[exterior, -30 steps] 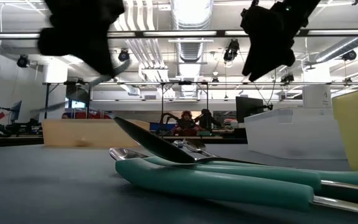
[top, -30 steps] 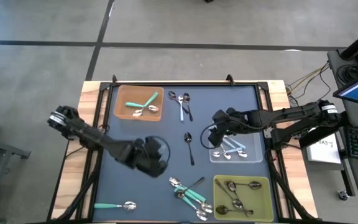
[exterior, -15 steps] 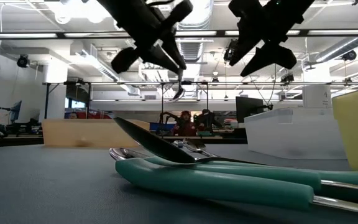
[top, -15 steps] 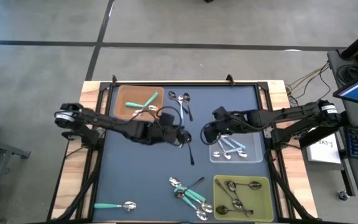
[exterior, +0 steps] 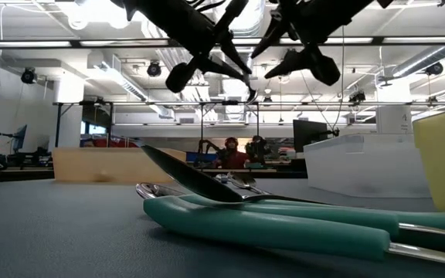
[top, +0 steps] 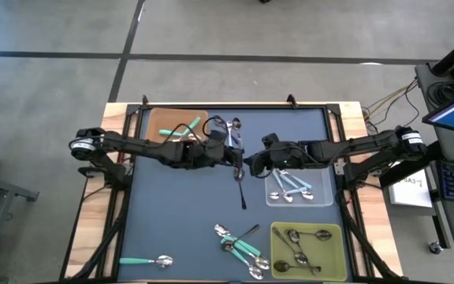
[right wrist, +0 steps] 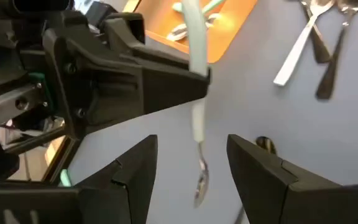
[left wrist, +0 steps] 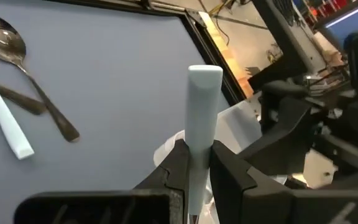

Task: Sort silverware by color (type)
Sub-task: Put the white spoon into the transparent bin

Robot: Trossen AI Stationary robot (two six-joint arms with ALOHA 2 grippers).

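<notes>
Left gripper (right wrist: 166, 81) is clamped on a light blue spoon (right wrist: 194, 81), hanging bowl-down right between the right gripper's (right wrist: 188, 171) wide-open fingers, looks handoff-ready.

Close in front of us lie two teal-handled spoons (exterior: 284, 228) on the dark table (exterior: 52, 239), with a dark metal spoon (exterior: 199, 181) resting across them. Overhead, the left gripper (exterior: 242, 66) and the right gripper (exterior: 280, 50) meet near the ceiling lights; a thin spoon (exterior: 247, 89) seems to hang between them, though we cannot be sure. A yellow bin (exterior: 443, 158) stands at the right edge, a tan one (exterior: 103, 164) far left.
</notes>
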